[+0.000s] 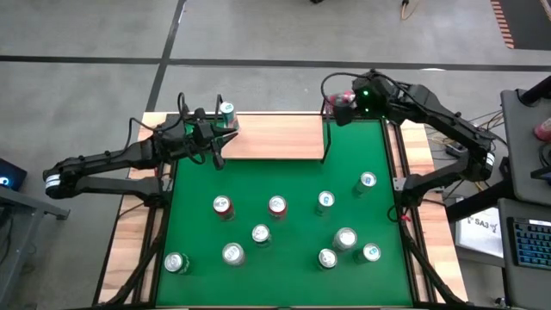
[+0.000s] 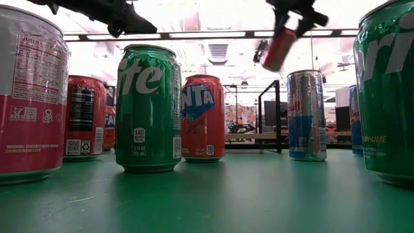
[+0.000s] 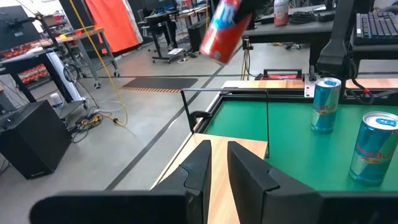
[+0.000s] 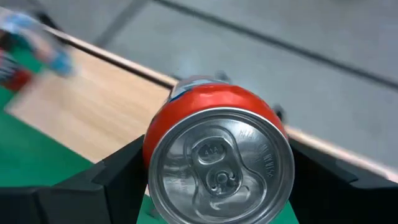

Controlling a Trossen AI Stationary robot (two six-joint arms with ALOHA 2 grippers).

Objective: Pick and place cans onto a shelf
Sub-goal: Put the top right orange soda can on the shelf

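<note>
Right gripper: the right gripper (image 1: 343, 101) holds a red cylindrical drink can with a silver top (image 4: 217, 162), jaws clamped on its sides; in the low view that can (image 2: 279, 48) hangs tilted and well above the table
Position: in the high view the held can sits at the right end of the flat light-wood shelf board (image 1: 275, 136), beside its thin black wire upright (image 1: 325, 138); whether it is fully over the board I cannot tell
Left gripper: the left gripper (image 1: 209, 138) rests over the shelf's left end with its fingers (image 3: 199, 165) nearly together and nothing between them; a silver-topped can (image 1: 226, 110) stands on the board just beside it
Cans left: about ten cans stand on the green table top (image 1: 284, 181), among them a green can (image 2: 148, 108) and a blue-silver can (image 3: 325, 104)
Doing it well: bring the can inward past the upright so the wire is not struck; level it upright before lowering, since it is tilted now; set the base flat on the wood, away from the edge; release only once it stands
Risk: a tilted release could tip the can off the back of the board
</note>
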